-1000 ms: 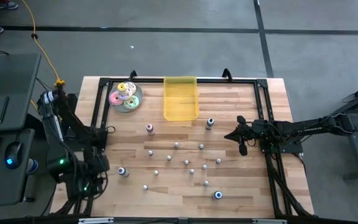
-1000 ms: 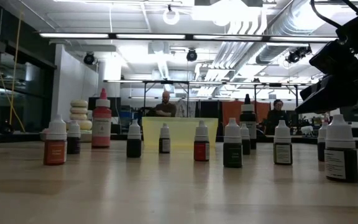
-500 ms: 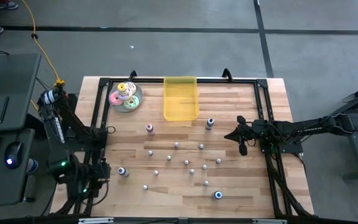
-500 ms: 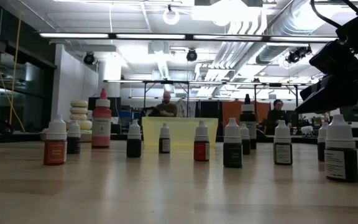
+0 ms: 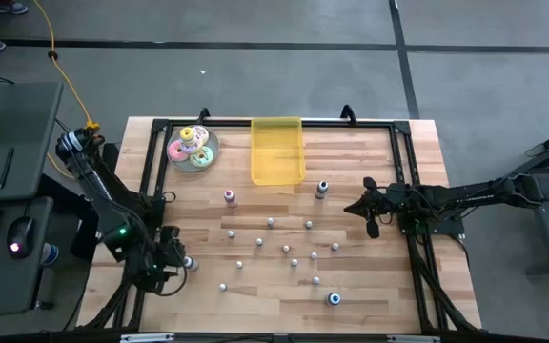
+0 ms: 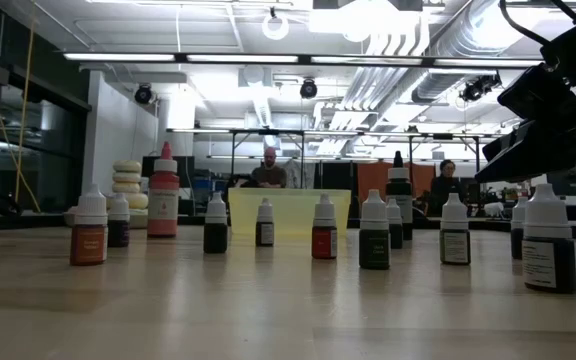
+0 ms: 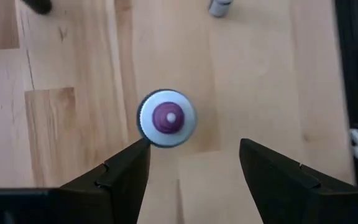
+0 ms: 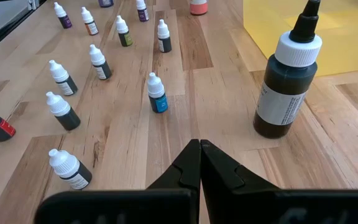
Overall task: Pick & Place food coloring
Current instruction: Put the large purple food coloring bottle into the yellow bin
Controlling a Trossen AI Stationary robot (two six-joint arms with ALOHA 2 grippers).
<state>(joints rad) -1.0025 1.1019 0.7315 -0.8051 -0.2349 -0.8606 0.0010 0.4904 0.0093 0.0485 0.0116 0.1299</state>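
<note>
Several small food coloring bottles [image 5: 284, 250] stand upright on the wooden table, white caps up. One wider bottle [image 5: 187, 262] stands near the table's left edge. From above it shows a white cap with a purple tip [image 7: 166, 118]. My left gripper [image 7: 194, 158] hangs over this bottle, pointing steeply down, open, its fingers still above and short of the bottle. My right gripper [image 8: 199, 155] waits shut at the table's right side [image 5: 370, 221], beside a tall dark bottle [image 8: 286, 84].
A yellow tray [image 5: 276, 151] lies at the far middle, with a plate of iced donuts [image 5: 193, 148] to its left. A pink bottle [image 5: 229, 197] and a blue-capped one [image 5: 334, 298] stand apart from the cluster. A black frame rail [image 5: 151, 181] runs along the table's left side.
My left gripper has sunk and gone toward the table's right edge, over the wider bottle near the left edge, rolling about its own axis on the way. It has stayed open. No bottle has moved.
</note>
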